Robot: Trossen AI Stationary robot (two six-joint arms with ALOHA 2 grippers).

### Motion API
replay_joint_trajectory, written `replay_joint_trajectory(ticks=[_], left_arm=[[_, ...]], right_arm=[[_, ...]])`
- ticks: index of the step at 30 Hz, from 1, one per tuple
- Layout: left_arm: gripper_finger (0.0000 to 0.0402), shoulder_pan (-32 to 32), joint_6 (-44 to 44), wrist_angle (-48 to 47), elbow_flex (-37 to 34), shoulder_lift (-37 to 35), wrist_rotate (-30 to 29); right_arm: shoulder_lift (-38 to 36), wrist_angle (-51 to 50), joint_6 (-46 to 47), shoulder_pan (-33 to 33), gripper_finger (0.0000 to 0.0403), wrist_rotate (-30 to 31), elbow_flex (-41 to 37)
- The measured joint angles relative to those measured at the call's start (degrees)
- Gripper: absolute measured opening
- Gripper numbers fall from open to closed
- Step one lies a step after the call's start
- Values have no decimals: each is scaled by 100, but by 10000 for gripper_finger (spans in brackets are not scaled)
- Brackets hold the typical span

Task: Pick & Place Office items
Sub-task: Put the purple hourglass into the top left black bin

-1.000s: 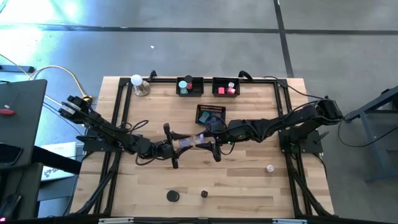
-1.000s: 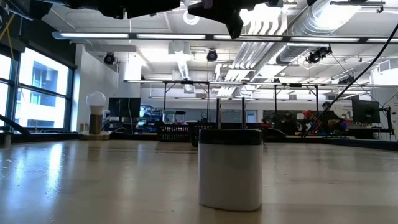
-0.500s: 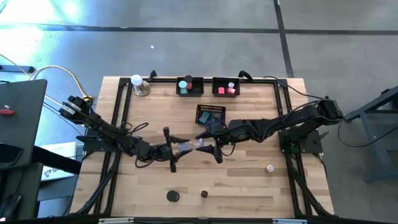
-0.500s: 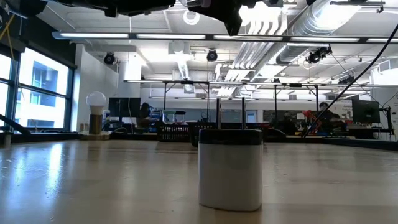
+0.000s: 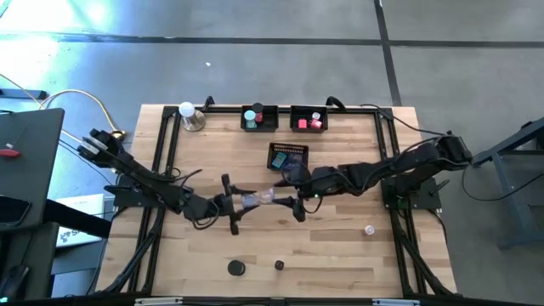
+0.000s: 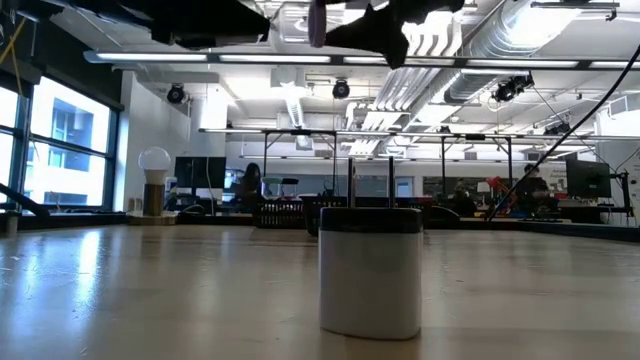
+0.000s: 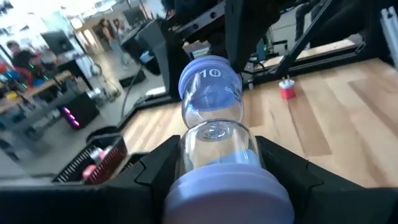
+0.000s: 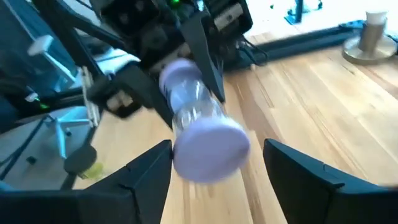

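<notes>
A small sand timer, clear glass with lavender caps, hangs in the air over the middle of the table. My left gripper is shut on it and comes from the table's left. My right gripper faces it from the right and is open. Its two fingers stand on either side of the timer's free cap, with a gap on each side. In the low view the timer's lavender shows high above the table. My left gripper pinches the timer's near glass bulb between its two fingers, just ahead of the near lavender cap. The fingers lie level, along the timer. The timer is lifted clear, about level, with its far cap toward the right arm.
Three black mesh trays with small coloured pieces stand at the back, and a white ball on a metal base at the back left. Near the front lie a black disc, a dark piece and a small white piece.
My right gripper has spread its fingers and let go of the timer's cap, staying in place. My left gripper has rolled about its own line and come down a little, and the timer has gone with it, still clear of the table.
</notes>
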Motion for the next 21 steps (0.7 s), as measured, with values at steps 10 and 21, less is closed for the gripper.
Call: replay_joint_trajectory(ticks=[10,21], left_arm=[[175,1133,-2103,-3887,1126,-756,1979],[175,3189,-1927,-7438,3560,-192,3265]], right_arm=[[-21,-723,305,245,238,630,-7],[-184,-1381,587,575,238,1654,-7]])
